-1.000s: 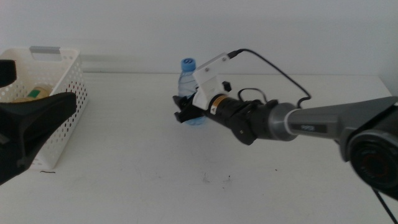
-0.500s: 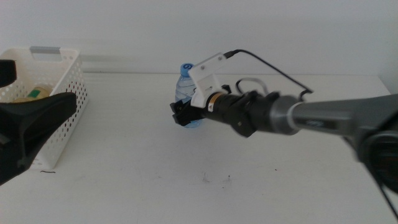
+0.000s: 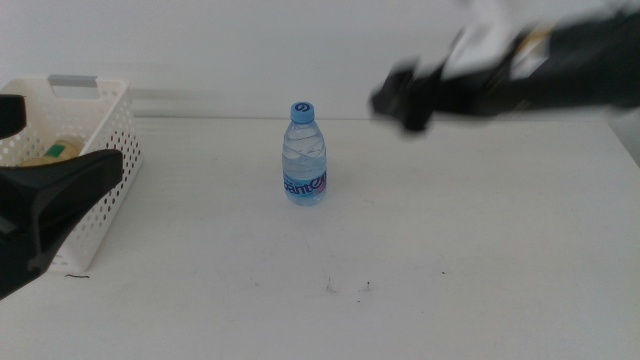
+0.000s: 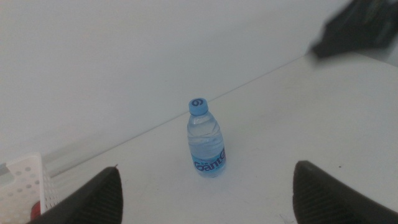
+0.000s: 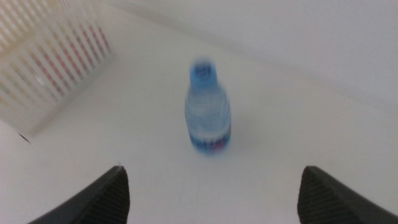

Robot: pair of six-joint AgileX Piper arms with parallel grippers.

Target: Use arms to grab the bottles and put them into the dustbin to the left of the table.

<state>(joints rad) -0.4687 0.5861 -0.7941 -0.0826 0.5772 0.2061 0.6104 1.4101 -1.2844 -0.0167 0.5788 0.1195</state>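
A small clear water bottle (image 3: 305,155) with a blue cap stands upright on the white table (image 3: 450,260), touched by nothing. My right gripper (image 3: 398,103) is blurred, raised above the table to the right of the bottle and well apart from it. Its wrist view shows open, empty jaws with the bottle (image 5: 208,113) ahead. My left gripper (image 3: 60,140) waits open at the left edge, in front of the white dustbin (image 3: 100,125). Its wrist view shows the bottle (image 4: 205,138) and the right gripper (image 4: 360,28). A yellow bottle (image 3: 48,153) lies in the dustbin.
The dustbin's perforated wall shows in the right wrist view (image 5: 56,53) and the left wrist view (image 4: 22,186), with something red (image 4: 35,213) inside. A few dark specks (image 3: 345,288) mark the table front of the bottle. A white wall stands behind.
My right gripper was around the water bottle; it has pulled away up and to the right. The bottle stays standing in the same spot. The left arm has not moved.
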